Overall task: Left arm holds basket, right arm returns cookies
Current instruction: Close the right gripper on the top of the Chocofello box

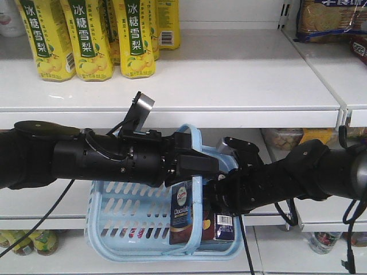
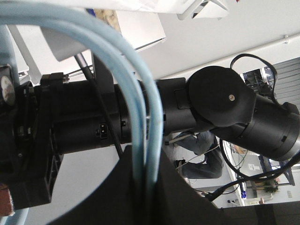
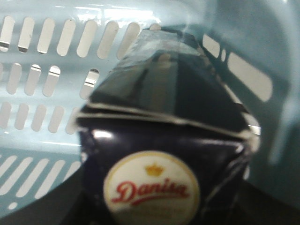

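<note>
Nearest me, the left hand (image 1: 192, 165) is clamped on the basket (image 1: 123, 200) by its handle (image 1: 184, 129). Cookies (image 1: 182, 220) stand upright inside it, with the right hand (image 1: 217, 192) just beside them, grip unclear. A crooked lift could snag the handle and tip the basket.

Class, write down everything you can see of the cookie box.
The cookie box is tall, dark navy-and-brown cardboard, with a round white Danisa logo and "Chocolate" lettering. It stands roughly upright inside the light blue basket. Its top edges look creased. The right arm reaches to it; contact cannot be told.
</note>
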Robot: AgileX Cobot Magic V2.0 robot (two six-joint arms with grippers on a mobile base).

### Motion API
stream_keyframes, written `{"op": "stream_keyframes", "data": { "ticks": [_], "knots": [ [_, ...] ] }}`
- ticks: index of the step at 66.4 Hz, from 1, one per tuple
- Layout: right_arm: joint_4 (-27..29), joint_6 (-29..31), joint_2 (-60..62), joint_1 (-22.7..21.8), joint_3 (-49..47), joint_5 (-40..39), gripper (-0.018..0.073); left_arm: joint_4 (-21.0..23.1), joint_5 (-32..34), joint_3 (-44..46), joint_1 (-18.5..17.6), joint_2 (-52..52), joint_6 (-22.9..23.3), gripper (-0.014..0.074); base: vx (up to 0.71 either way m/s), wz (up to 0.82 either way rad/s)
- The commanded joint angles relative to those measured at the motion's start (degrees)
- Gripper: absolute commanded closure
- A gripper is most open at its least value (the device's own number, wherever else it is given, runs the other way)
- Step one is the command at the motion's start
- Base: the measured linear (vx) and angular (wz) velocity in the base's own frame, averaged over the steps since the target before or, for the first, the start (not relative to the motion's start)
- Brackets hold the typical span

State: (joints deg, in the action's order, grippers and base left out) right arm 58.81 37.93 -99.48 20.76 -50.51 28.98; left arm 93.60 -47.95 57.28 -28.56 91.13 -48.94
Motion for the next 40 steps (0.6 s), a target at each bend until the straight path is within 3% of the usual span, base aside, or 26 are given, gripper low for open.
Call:
{"op": "stream_keyframes", "data": {
  "ticks": [1,17,40],
  "knots": [
    [0.62,2.21,1.7,-0.18,-1.32,-0.92,0.0267,7.86,-3.74,2.23,-0.19,-3.16,-0.65,0.0603,0.0,0.0],
    [0.97,2.03,1.87,-0.33,-1.32,-0.68,0.0376,7.86,-3.74,2.23,-0.19,-3.16,-0.65,0.0603,0.0,0.0],
    [-1.66,-0.87,9.01,-0.33,-0.52,0.24,0.0385,7.86,-3.74,2.23,-0.19,-3.16,-0.65,0.0603,0.0,0.0]
  ]
}}
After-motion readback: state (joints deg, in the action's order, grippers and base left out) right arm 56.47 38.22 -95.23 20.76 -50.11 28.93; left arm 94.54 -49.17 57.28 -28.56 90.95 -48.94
